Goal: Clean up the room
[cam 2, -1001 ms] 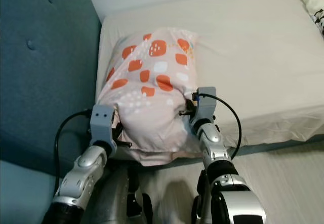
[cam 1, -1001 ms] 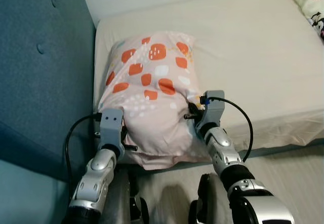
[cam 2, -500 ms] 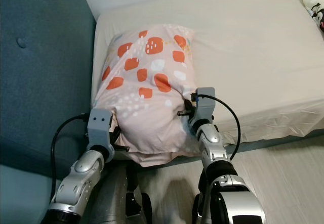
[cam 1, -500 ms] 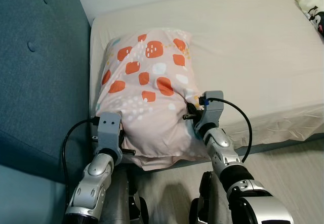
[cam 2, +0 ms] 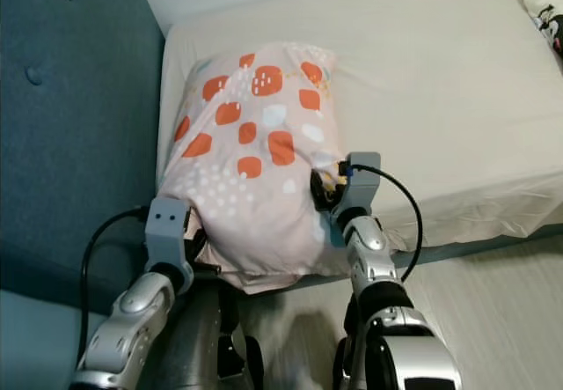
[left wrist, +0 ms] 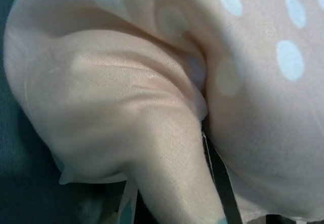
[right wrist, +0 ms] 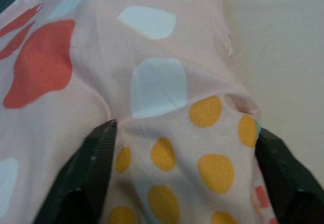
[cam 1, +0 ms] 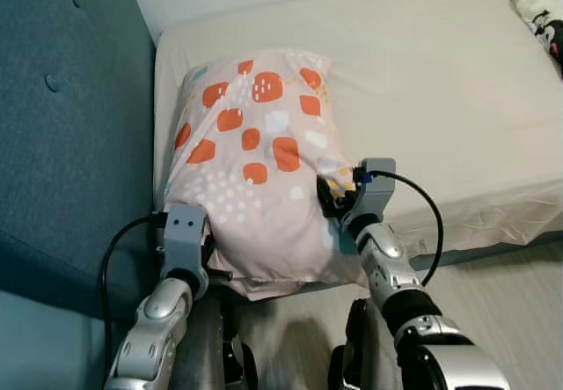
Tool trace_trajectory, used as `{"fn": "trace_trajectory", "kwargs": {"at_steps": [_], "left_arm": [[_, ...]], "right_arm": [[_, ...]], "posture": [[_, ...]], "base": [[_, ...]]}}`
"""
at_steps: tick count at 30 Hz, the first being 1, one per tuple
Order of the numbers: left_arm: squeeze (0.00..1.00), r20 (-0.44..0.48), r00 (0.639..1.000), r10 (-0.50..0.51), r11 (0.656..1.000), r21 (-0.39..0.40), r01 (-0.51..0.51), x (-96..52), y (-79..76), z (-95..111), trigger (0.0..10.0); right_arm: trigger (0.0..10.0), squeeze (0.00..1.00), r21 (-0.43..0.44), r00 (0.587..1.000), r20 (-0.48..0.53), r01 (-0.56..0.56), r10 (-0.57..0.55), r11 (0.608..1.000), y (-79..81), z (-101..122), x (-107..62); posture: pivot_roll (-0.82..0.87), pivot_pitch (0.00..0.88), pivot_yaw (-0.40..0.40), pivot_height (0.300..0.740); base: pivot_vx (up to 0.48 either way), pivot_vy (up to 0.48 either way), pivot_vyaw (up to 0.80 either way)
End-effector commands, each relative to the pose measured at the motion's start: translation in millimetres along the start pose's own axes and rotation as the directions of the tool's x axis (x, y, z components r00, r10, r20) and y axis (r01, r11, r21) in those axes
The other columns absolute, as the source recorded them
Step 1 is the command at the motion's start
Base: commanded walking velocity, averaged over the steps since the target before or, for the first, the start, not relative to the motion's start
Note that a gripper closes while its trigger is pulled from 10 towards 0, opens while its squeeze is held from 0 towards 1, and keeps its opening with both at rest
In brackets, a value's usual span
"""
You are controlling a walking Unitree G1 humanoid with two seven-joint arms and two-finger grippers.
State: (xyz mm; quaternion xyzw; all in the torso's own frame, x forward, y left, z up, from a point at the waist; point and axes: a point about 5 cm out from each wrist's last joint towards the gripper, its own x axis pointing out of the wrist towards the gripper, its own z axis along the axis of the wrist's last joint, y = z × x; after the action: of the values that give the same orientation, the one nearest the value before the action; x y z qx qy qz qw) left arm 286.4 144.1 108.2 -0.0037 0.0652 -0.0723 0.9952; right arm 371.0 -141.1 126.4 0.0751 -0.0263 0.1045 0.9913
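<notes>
Only the left claw has hold of the pillow (cam 1: 251, 157): the right gripper (right wrist: 177, 168) has its two black fingers (right wrist: 98, 163) spread around a bunched fold of the cover and pressed into it, at the pillow's right near edge, while the left gripper (cam 1: 211, 253) sits at the near left corner, a pinch of fabric apparently caught against one thin dark finger (left wrist: 220, 183), though that close view is too tight to be certain how firmly.

The pillow lies on the bed (cam 1: 440, 82) at its left end, against the teal upholstered headboard (cam 1: 70, 126), with its near end just overhanging the mattress edge. I judge the placing nearly done: what remains is to let go with the left claw too and draw the arms back, perhaps squaring the pillow first.

Its cover is soft, smooth, slightly glossy pale pink cloth with orange blotches and small white, pale-blue and yellow dots; the filling is plump and yields into folds. A cream sheet, lightly wrinkled, covers the mattress; the headboard is matte, button-tufted fabric.
</notes>
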Motion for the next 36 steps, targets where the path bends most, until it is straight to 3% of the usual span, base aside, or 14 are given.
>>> {"fn": "trace_trajectory", "kwargs": {"at_steps": [1, 5, 6, 14, 15, 17, 19, 20, 21, 22, 25, 31, 32, 36], "left_arm": [[0.0, -0.02, 0.999, -0.032, 0.999, -0.001, 0.032, -6.6, 0.2, -4, 10.0], [0.0, -0.014, 0.997, -0.077, 0.997, -0.021, 0.077, -22.0, 6.0, -6, 10.0], [1.0, -0.01, 0.997, -0.077, 0.996, -0.035, 0.076, -33.6, 15.1, -6, 10.0], [1.0, -0.009, 0.995, -0.104, 0.993, -0.049, 0.103, -56.7, 30.6, -5, 10.0], [1.0, -0.014, 0.994, -0.106, 0.993, -0.053, 0.105, -59.8, 32.8, -5, 10.0], [1.0, -0.017, 0.994, -0.108, 0.993, -0.054, 0.107, -61.6, 34.6, -5, 10.0], [1.0, -0.011, 0.995, -0.099, 0.993, -0.073, 0.098, -62.3, 37.0, -4, 10.0], [0.27, -0.005, 0.996, -0.094, 0.992, -0.089, 0.093, -62.4, 38.8, -4, 10.0], [0.27, -0.005, 0.996, -0.094, 0.992, -0.089, 0.093, -62.4, 38.8, -4, 10.0], [0.0, 0.003, 0.995, -0.095, 0.99, -0.1, 0.095, -62.4, 40.3, -3, 10.0], [0.0, 0.017, 0.996, -0.082, 0.988, -0.131, 0.084, -62.6, 44.6, -1, 10.0], [0.0, 0.086, 0.993, 0.086, 0.946, -0.321, -0.054, -56.6, 74.9, 14, 10.0], [0.0, 0.098, 0.99, 0.103, 0.934, -0.353, -0.062, -53.8, 77.6, 17, 10.0], [0.0, 0.116, 0.987, 0.115, 0.919, -0.388, -0.061, -48.3, 78.0, 23, 10.0]], "right_arm": [[10.0, 1.0, 0.016, 1.0, -0.01, -0.005, 0.005, 1.0, 2.6, -8, -4.9], [10.0, 1.0, 0.032, 1.0, -0.013, -0.012, 0.012, 0.999, 7.2, -14, -11.8], [10.0, 1.0, 0.046, 1.0, 0.002, -0.013, 0.013, 0.999, 9.3, -15, -18.4], [10.0, 1.0, 0.077, 0.995, 0.071, 0.063, -0.069, 0.995, 7.4, -5, -29.8], [10.0, 0.05, 0.085, 0.991, 0.099, 0.082, -0.09, 0.993, 5.3, 1, -30.9], [10.0, 0.0, 0.106, 0.984, 0.134, 0.107, -0.121, 0.989, 0.9, 10, -31.0], [10.0, 0.0, 0.131, 0.973, 0.172, 0.132, -0.153, 0.983, -4.5, 20, -30.6], [10.0, 0.0, 0.153, 0.963, 0.201, 0.152, -0.181, 0.977, -9.6, 28, -29.8], [10.0, 0.0, 0.153, 0.963, 0.201, 0.152, -0.181, 0.977, -9.6, 28, -29.8], [10.0, 0.0, 0.178, 0.954, 0.22, 0.169, -0.206, 0.969, -14.6, 35, -28.2], [10.0, 0.0, 0.199, 0.947, 0.229, 0.183, -0.227, 0.963, -20.6, 42, -26.1], [10.0, 0.0, 0.209, 0.946, 0.08, 0.293, -0.315, 0.933, -51.7, 40, -7.6], [10.0, 1.0, 0.25, 0.95, 0.043, 0.29, -0.31, 0.924, -54.1, 39, -2.6], [10.0, 1.0, 0.33, 0.955, 0.004, 0.28, -0.298, 0.901, -56.4, 39, 5.5]], "posture": [[0.12, 0.267, 0.037, 0.581], [0.12, 0.265, 0.036, 0.581], [0.12, 0.267, 0.03, 0.581], [0.13, 0.269, 0.023, 0.581], [0.13, 0.27, 0.021, 0.581], [0.13, 0.271, 0.02, 0.581], [0.13, 0.273, 0.02, 0.581], [0.12, 0.272, 0.02, 0.581], [0.12, 0.272, 0.02, 0.581], [0.12, 0.273, 0.019, 0.581], [0.12, 0.276, 0.019, 0.581], [0.12, 0.281, 0.013, 0.581], [0.13, 0.287, 0.009, 0.581], [0.14, 0.293, 0.007, 0.581]], "base": [[0.0, 0.0, 0.0], [0.0, 0.0, 0.0], [0.0, 0.0, 0.0], [0.0, 0.0, 0.0], [0.0, 0.0, 0.0], [0.0, 0.0, 0.0], [0.0, 0.0, 0.0], [0.0, 0.0, 0.0], [0.0, 0.0, 0.0], [0.0, 0.0, 0.0], [0.0, 0.0, 0.0], [0.0, 0.0, 0.0], [0.0, 0.0, 0.0], [0.0, 0.0, 0.0]]}}
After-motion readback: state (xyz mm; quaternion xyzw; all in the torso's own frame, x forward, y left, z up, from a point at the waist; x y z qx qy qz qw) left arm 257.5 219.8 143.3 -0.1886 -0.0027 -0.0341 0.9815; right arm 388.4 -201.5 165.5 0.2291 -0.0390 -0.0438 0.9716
